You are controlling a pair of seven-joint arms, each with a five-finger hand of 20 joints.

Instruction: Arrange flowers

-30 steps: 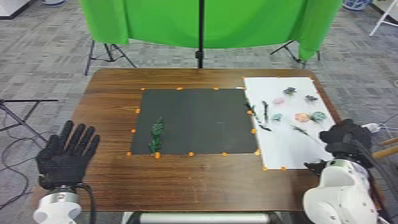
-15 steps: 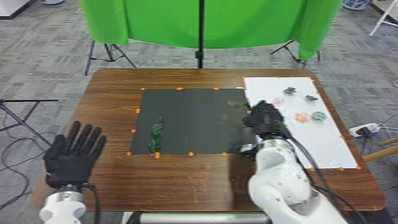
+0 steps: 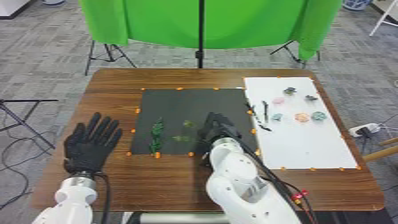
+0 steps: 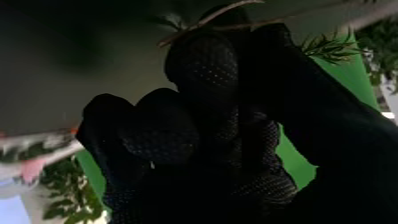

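Right hand (image 3: 216,127) of the robot, gloved in black, is positioned over the right part of a dark mat (image 3: 191,105), a thin brown stem (image 4: 206,20) pinched at its fingertips. Pale green foliage (image 3: 182,138) is seen beside that hand, over the mat. Farther left on the mat, a dark green sprig (image 3: 157,134) is laid lengthwise. Left hand (image 3: 89,150) is held palm-down or palm-up, which cannot be told, with fingers straight and spread, left of the mat and apart from it. On a white sheet (image 3: 306,147) at the right of the brown wooden table (image 3: 107,192), dark stems (image 3: 266,111) are laid near the left edge, while a peach flower (image 3: 302,117) and a teal flower (image 3: 318,116) are placed side by side, and a pink flower (image 3: 278,100) is set farther back.
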